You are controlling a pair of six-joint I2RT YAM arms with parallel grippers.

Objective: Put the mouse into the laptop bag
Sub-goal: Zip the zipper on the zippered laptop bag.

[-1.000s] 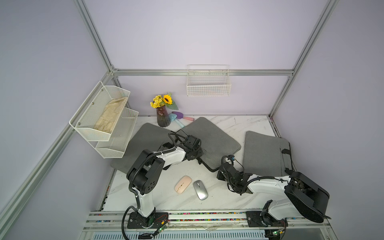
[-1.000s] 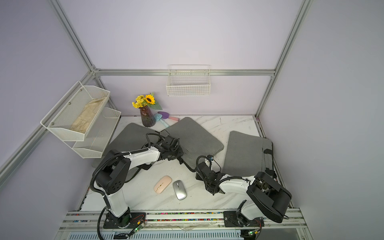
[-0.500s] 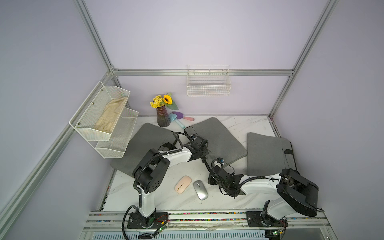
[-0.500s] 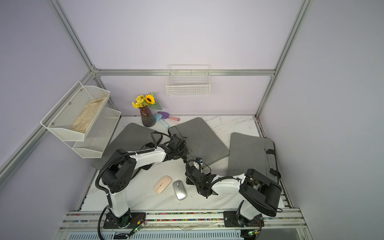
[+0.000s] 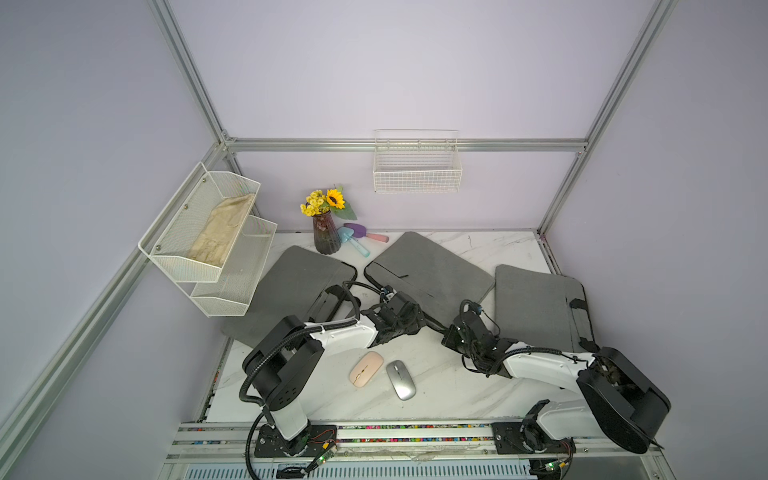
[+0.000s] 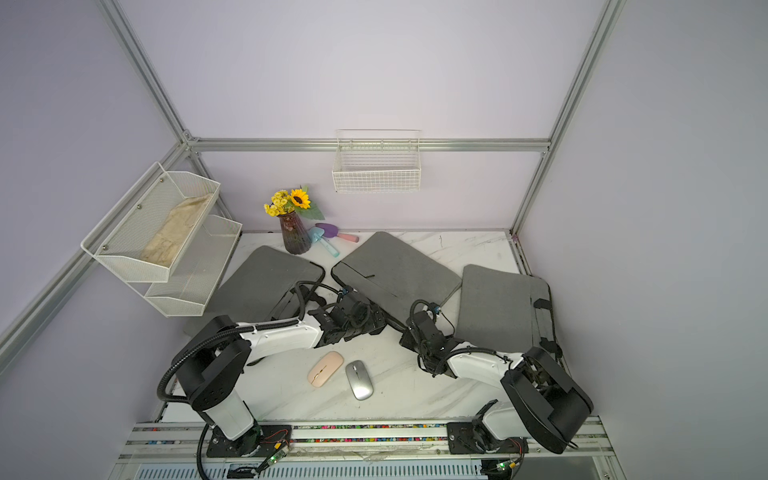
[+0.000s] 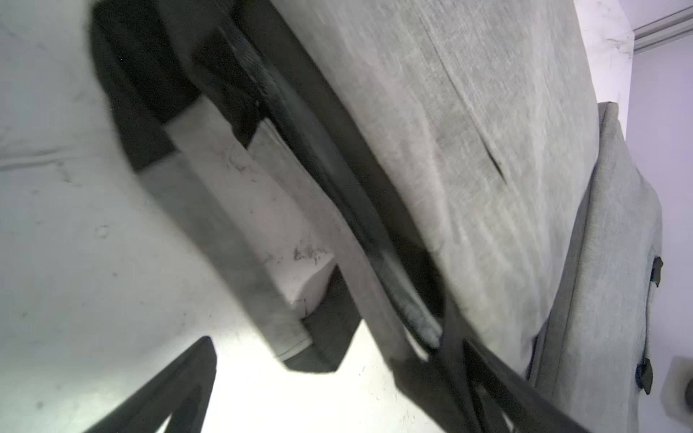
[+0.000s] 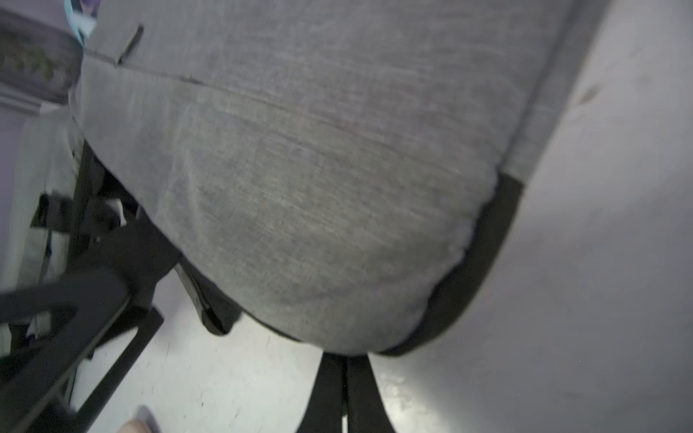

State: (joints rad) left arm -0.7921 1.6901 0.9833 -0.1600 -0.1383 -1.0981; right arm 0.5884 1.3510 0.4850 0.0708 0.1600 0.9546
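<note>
**Both grippers at the near edge of the middle laptop bag; both mice on the open table**

In both top views, three grey bags lie flat on the marble table: the left laptop bag, the middle laptop bag, which is turned at an angle, and the right laptop bag. Both arms extend to the near edge of the middle bag.

**Left gripper**. In the left wrist view its fingers stand wide apart and clamp nothing. The middle bag's carry handle and dark zip edge lie ahead of the gap.

**Right gripper**. In the right wrist view its fingers are pressed together. Their tips meet the black-trimmed corner of the middle bag. The tips are hidden where they meet the fabric, so it cannot be told whether a fold of the trim is pinched between them.

**Mice.** The pink mouse and the silver mouse lie on bare marble between the two arms. They are nearer the front rail than the middle bag. They sit just beside each other, outside every bag and apart from both grippers.

**Surroundings.** A vase of sunflowers and two toy shovels stand by the back wall. A wire basket hangs on that wall. A two-tier mesh shelf on the side wall holds a folded cloth in its upper tier.
</note>
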